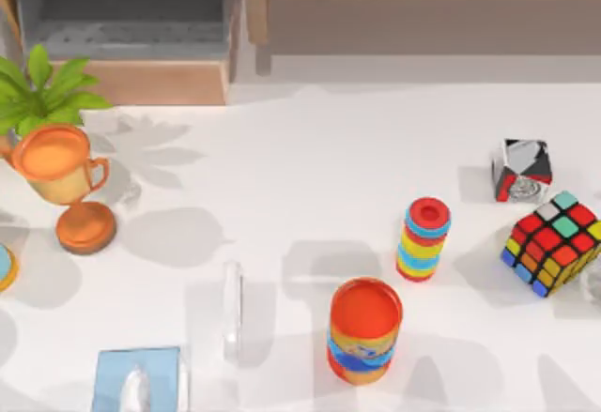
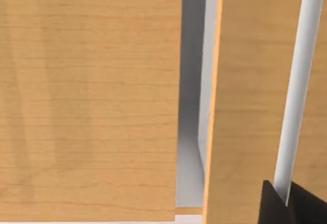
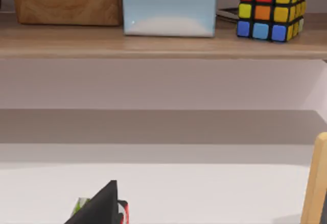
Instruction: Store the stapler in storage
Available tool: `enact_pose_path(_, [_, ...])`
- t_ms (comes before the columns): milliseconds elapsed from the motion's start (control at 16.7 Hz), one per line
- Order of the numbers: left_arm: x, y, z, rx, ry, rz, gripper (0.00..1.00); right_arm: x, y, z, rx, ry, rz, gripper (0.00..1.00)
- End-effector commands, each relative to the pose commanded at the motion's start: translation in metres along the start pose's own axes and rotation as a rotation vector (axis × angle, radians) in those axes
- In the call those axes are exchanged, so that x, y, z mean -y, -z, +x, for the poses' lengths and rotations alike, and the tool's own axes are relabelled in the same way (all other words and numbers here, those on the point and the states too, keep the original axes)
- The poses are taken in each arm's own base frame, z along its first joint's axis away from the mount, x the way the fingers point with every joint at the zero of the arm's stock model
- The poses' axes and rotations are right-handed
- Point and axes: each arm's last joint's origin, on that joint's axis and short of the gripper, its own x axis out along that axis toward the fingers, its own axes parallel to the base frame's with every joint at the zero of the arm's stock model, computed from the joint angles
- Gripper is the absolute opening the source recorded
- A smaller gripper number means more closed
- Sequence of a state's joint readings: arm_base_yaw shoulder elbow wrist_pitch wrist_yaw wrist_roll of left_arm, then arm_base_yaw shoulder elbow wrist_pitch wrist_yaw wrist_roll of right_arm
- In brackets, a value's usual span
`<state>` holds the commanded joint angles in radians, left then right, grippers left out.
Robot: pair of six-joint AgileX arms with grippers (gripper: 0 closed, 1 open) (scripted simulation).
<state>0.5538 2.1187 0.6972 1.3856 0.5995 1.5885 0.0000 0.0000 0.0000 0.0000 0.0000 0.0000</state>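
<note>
Right now you find the stapler (image 1: pixel 232 311) lying untouched on the tabletop (image 1: pixel 310 177), lower left of centre in the top view, beside the orange can (image 1: pixel 364 329). Grip it across its narrow width; gripper states I cannot tell.

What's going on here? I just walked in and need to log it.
Nothing is being handled on the table yet. The stapler lies untouched near the front edge, between the tissue box and the orange can. The drawer at the back left stands only slightly open, so storage isn't ready yet. The left wrist view faces wooden cabinet panels up close; the right wrist view looks at a shelf holding another tissue box and cube.
</note>
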Motion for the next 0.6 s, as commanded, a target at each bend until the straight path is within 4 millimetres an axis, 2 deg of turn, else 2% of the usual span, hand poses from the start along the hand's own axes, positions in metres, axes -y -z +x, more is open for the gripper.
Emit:
enact_pose_path(120, [-0.001,0.002,-0.011,-0.003,-0.005,0.005,0.0,0.0,0.0,0.0,0.0,0.0,0.0,1.0])
enact_pose_path(420, [0.002,0.0,-0.056,0.001,0.004,-0.003,0.0,0.0,0.0,0.0,0.0,0.0,0.0,1.0])
enact_pose_path(600, [0.002,0.0,-0.062,0.001,0.001,-0.001,0.0,0.0,0.0,0.0,0.0,0.0,0.0,1.0])
